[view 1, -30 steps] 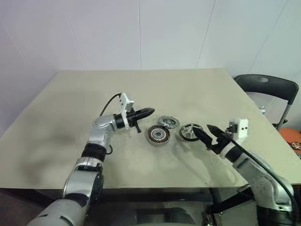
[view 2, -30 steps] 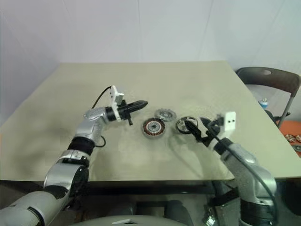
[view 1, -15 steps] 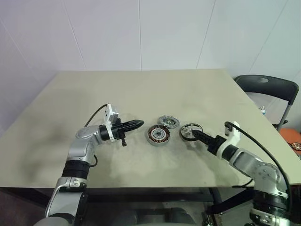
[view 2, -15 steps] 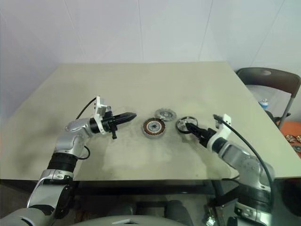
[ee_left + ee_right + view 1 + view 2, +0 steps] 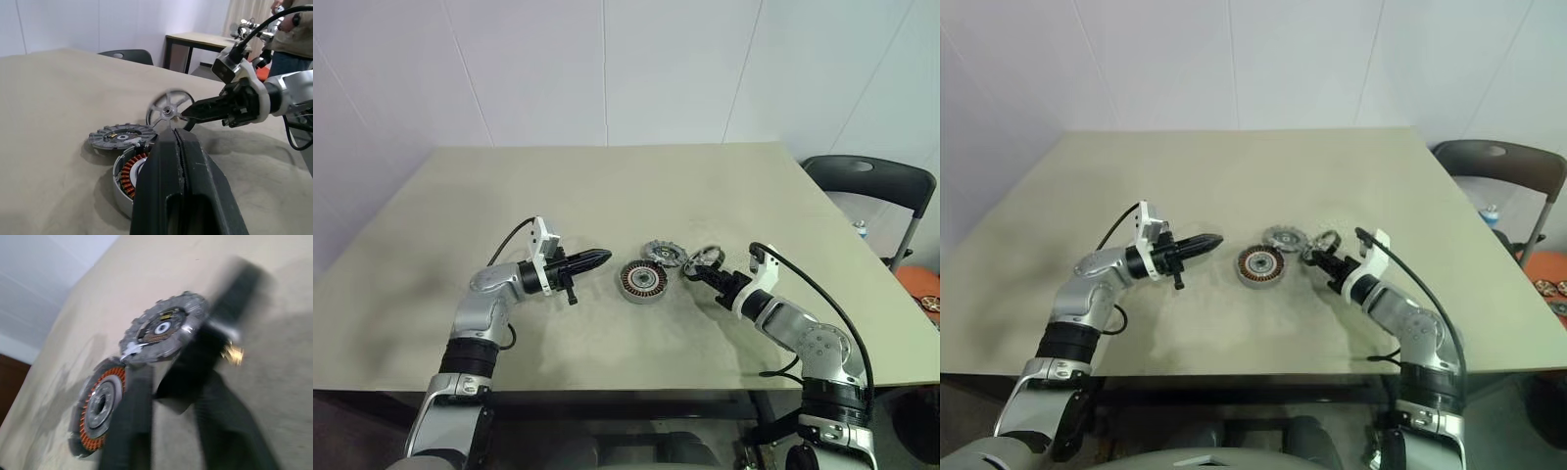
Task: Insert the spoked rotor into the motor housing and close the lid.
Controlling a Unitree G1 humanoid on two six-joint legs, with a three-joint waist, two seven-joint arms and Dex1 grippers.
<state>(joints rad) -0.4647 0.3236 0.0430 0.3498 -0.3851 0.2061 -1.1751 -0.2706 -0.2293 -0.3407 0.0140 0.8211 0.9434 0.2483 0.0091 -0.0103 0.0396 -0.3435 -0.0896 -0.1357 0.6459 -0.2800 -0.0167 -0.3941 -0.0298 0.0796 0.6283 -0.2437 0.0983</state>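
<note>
My own shut left gripper (image 5: 178,147) hides the near half of the round copper-wound motor housing (image 5: 128,169), and the black spoked rotor ring (image 5: 215,340) smears into blur between my right fingers (image 5: 129,423).

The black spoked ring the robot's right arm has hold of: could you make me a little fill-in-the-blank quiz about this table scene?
1. The right gripper holds the black spoked rotor ring tilted up off the ____.
2. The round motor housing with copper-brown windings lies between the two ____.
3. The flat grey lid disc lies ____ the housing, not on it.
4. The left gripper is ____ and holds nothing.

Missing words: table; grippers; beside; shut
</note>
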